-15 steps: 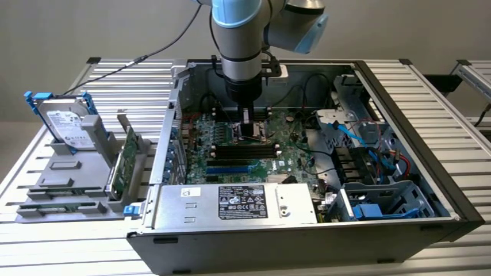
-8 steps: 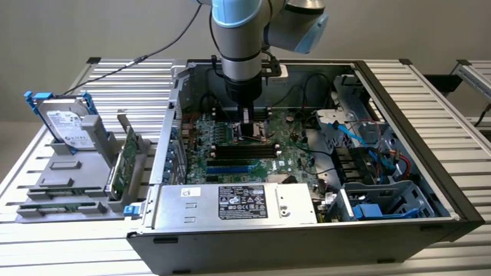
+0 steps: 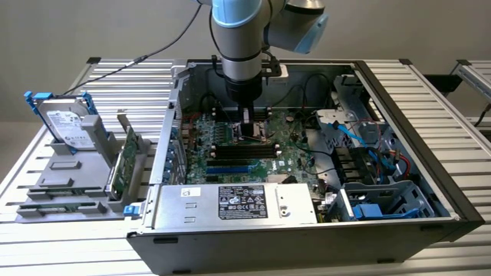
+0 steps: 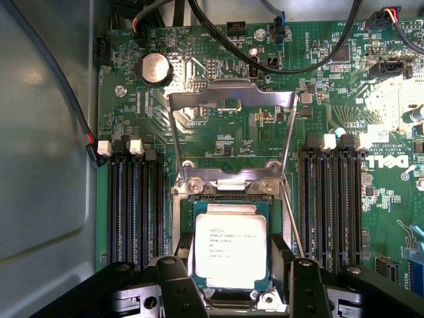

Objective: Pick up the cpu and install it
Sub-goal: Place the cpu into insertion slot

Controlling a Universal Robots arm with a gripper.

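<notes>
Your pincer [image 4: 232,268] straddles the chip [image 4: 230,242] lying in the open socket [image 4: 225,189]; you cannot tell whether it grips.

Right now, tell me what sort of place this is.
Probably a robotics lab or PC-assembly test cell: an open PC case sits on a slatted metal table, a robot arm reaches into it over the cpu, and a hard drive stands in a grey fixture.
</notes>
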